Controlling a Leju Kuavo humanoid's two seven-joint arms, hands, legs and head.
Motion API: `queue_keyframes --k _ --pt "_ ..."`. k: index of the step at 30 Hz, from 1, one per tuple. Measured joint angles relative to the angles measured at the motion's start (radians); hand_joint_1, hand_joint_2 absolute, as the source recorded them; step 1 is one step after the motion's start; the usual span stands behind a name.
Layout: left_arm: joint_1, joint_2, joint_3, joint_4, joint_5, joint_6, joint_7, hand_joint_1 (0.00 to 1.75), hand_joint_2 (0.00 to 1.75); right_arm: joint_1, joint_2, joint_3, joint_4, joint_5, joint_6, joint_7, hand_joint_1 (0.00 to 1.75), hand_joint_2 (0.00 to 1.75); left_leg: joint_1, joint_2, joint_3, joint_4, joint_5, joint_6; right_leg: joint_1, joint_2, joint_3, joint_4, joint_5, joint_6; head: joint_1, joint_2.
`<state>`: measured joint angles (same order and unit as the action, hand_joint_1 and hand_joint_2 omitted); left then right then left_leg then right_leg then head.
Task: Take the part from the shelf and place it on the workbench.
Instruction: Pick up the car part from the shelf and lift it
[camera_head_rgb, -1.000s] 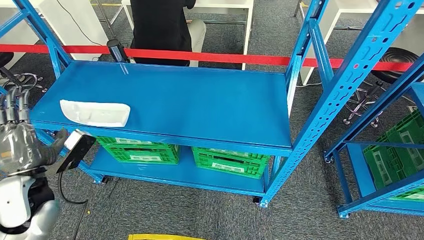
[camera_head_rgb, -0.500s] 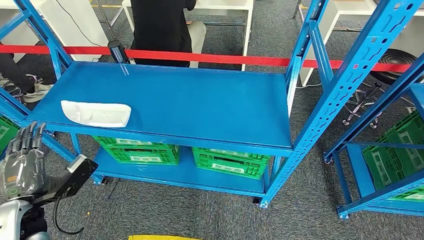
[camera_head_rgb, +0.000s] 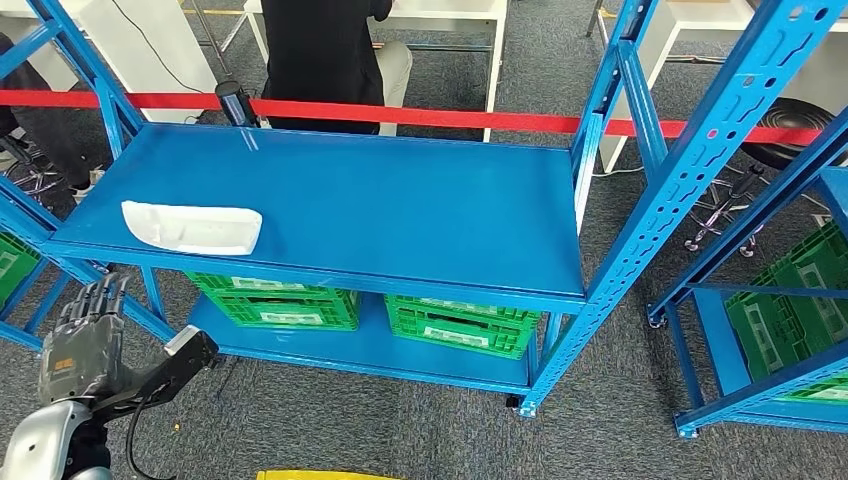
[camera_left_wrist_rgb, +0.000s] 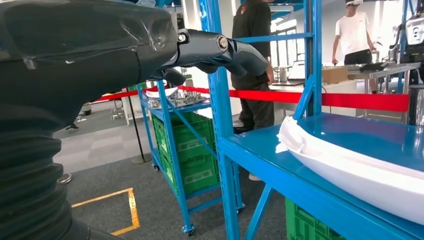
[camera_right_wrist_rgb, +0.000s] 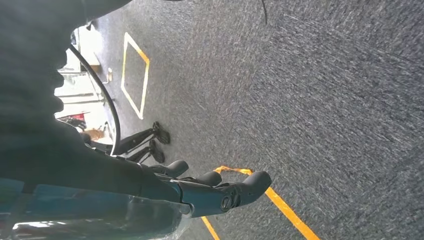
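A large blue metal shelf (camera_head_rgb: 330, 200) stands across the middle of the head view on grey carpet (camera_head_rgb: 400, 430), with a second blue rack (camera_head_rgb: 770, 300) to its right. Behind the shelf a red barrier tape (camera_head_rgb: 450, 115) runs from side to side, and beyond it a person in dark clothes (camera_head_rgb: 320, 50) sits at a white desk. Green plastic crates (camera_head_rgb: 460, 325) sit on the lower level of the shelf.

The thing to be fetched, a long white moulded part (camera_head_rgb: 192, 227), lies flat on the upper level of the shelf near its front left corner. Nothing touches it. In the left wrist view the same part (camera_left_wrist_rgb: 350, 160) lies close to the shelf's front edge.

The robot's left hand (camera_head_rgb: 85, 335) is low at the left of the head view, slightly above the level on which the part lies and off to its left, well apart from it. Its fingers are spread and extended, and it holds nothing. The right hand (camera_right_wrist_rgb: 210, 192) hangs over the carpet beside yellow floor markings (camera_right_wrist_rgb: 280, 205), fingers loosely extended and empty.

By my reading, the task is at its very start: the reach for the part is not yet made. The next move likely calls for moving the left hand forward over the shelf's edge, bringing it across to the part, and closing the fingers around its near rim before lifting it out.
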<state>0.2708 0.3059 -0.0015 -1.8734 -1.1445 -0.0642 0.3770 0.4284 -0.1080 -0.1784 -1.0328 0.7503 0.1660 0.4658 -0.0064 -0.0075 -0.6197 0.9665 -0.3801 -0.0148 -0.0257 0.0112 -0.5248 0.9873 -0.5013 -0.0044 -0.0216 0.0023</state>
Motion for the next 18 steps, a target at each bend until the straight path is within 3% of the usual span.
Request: queue_keyframes --k 7,13,18 --pt "-0.075 0.001 -0.027 0.07 0.003 -0.033 -0.064 0.0 1.75 -0.009 -0.02 0.039 0.018 -0.062 -0.025 0.004 0.0 1.75 0.0 -0.001 0.001 0.0 0.0 0.0 0.0 -0.001 0.0 0.0 0.0 0.0 0.0 0.0" --pt "-0.23 0.003 -0.11 0.204 -0.004 -0.075 -0.096 0.0 1.75 -0.044 -0.068 0.133 0.078 -0.169 -0.088 0.011 0.0 1.75 0.0 -0.001 0.002 0.001 0.001 0.001 0.0 -0.002 0.002 0.0 0.0 0.0 0.0 0.0" --pt "-0.378 0.002 -0.182 0.352 -0.033 -0.057 -0.111 0.0 1.75 -0.053 -0.109 0.218 0.096 -0.256 -0.126 0.032 0.0 1.75 0.0 -0.001 0.002 0.002 0.001 0.001 0.0 -0.002 0.003 0.0 0.001 0.001 0.0 0.0"
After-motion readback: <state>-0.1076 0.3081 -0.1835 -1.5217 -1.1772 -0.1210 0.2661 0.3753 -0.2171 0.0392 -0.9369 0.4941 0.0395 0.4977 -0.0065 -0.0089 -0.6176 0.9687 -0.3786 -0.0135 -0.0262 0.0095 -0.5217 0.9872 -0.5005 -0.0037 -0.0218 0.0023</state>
